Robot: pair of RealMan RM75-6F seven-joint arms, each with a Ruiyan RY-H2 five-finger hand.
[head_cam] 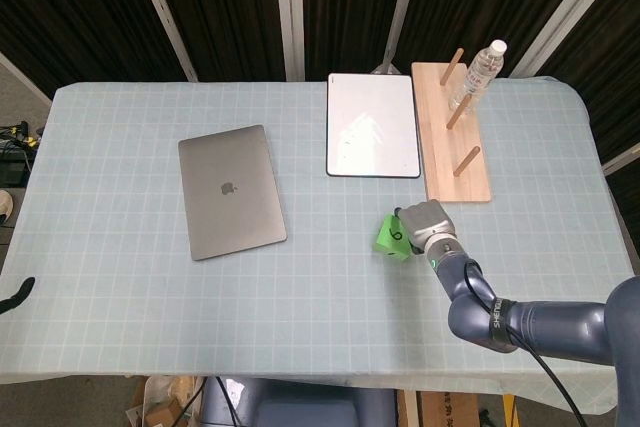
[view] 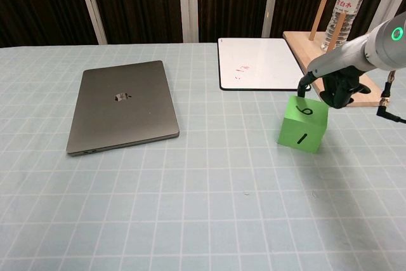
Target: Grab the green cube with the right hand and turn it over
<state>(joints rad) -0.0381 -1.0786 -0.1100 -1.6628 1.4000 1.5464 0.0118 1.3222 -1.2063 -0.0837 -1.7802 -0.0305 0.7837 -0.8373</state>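
The green cube [view: 303, 126] with black numbers sits flat, right of the table's middle, turned at an angle. In the head view the green cube [head_cam: 388, 235] shows just left of the grey wrist. My right hand [view: 334, 87] sits at the cube's upper right: one dark finger hooks down onto the top face with the 6, the others curl behind the far right edge. From above my right hand [head_cam: 415, 226] is mostly hidden under its wrist. Only the head view shows a bit of my left hand.
A closed grey laptop [head_cam: 231, 190] lies left of the cube. A whiteboard [head_cam: 372, 125] lies behind it, beside a wooden peg rack [head_cam: 455, 137] and a water bottle [head_cam: 478, 75]. A dark curved bit of my left hand pokes in at the table's left edge.
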